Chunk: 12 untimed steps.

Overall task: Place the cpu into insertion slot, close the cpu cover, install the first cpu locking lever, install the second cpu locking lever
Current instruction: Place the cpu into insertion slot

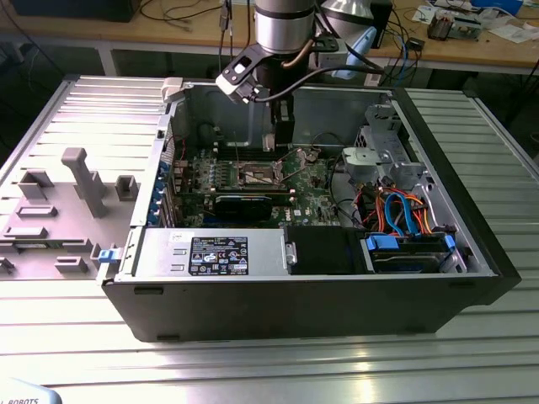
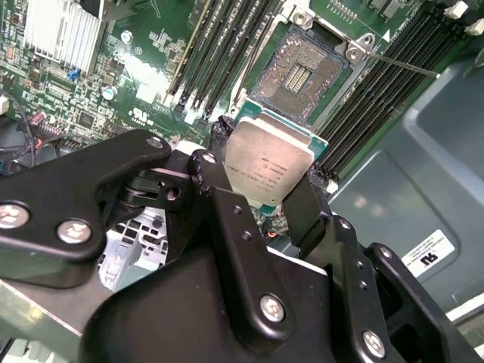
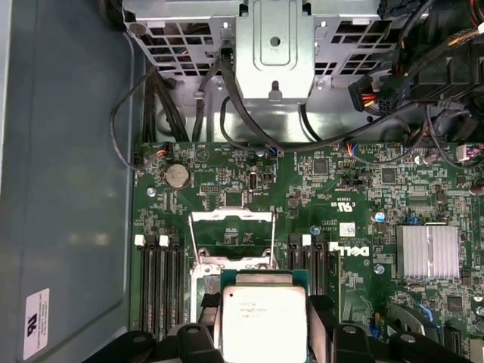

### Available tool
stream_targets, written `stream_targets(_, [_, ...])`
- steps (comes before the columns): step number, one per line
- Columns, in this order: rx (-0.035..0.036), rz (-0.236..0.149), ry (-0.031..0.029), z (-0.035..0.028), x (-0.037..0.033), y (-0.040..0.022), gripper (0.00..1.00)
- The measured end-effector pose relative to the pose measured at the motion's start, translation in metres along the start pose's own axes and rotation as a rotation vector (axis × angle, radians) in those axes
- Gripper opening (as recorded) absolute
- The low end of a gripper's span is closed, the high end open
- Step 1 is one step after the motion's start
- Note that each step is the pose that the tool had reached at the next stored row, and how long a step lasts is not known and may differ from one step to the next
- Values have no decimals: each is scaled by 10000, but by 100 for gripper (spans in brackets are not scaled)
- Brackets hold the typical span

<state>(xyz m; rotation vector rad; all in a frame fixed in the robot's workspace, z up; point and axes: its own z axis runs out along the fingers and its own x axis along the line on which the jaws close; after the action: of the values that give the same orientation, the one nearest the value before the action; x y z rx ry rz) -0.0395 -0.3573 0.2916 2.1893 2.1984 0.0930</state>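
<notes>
Item: small flat silvery-grey square cpu [image 2: 268, 160], grasped by its edges in the black hand [image 1: 284, 141]. Location: clear of the dark-centred, metal-rimmed insertion slot [image 1: 257, 175]; in the exterior view the hand sits at 1 o'clock of it. Thin metal-frame cpu cover [image 3: 231, 216]: raised. Status: chip unseated, all four steps outstanding.

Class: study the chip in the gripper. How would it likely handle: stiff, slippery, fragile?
The cpu looks stiff: held by two edges, its flat metal top shows no sag. Possibly slippery: the fingers grip only thin edges.
</notes>
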Motion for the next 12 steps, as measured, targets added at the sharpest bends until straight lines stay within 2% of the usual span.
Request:
stream_targets(4, [3, -54, 23, 37, -1, -39, 54])
stream_targets(9, [1, -58, 26, 41, 0, -44, 54])
stream_targets(12, [0, -82, 42, 66, -1, -58, 54])
